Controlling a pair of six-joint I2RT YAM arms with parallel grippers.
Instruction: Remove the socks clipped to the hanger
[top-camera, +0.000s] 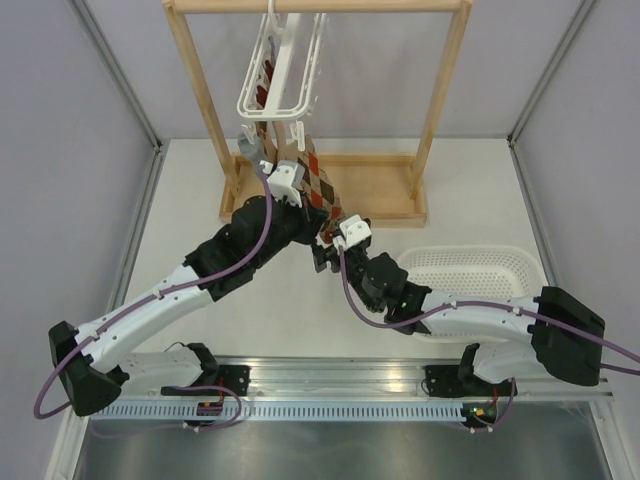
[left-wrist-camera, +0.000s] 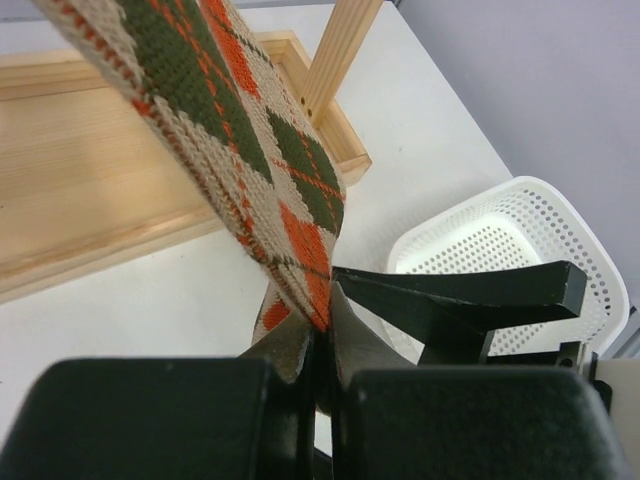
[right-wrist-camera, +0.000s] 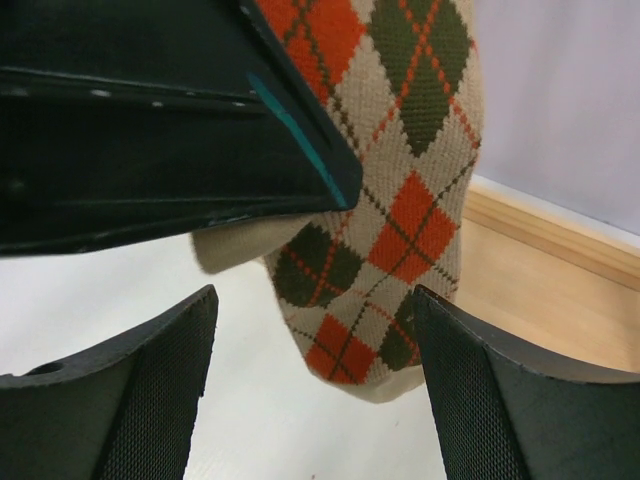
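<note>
your left tool is clenched on the argyle sock; the right tool stands released around its lower end. pull down steadily so it slips off the hanger without swinging it.

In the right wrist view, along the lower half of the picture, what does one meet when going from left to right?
One finger of the open right claw → the argyle sock → the claw's other finger.
</note>
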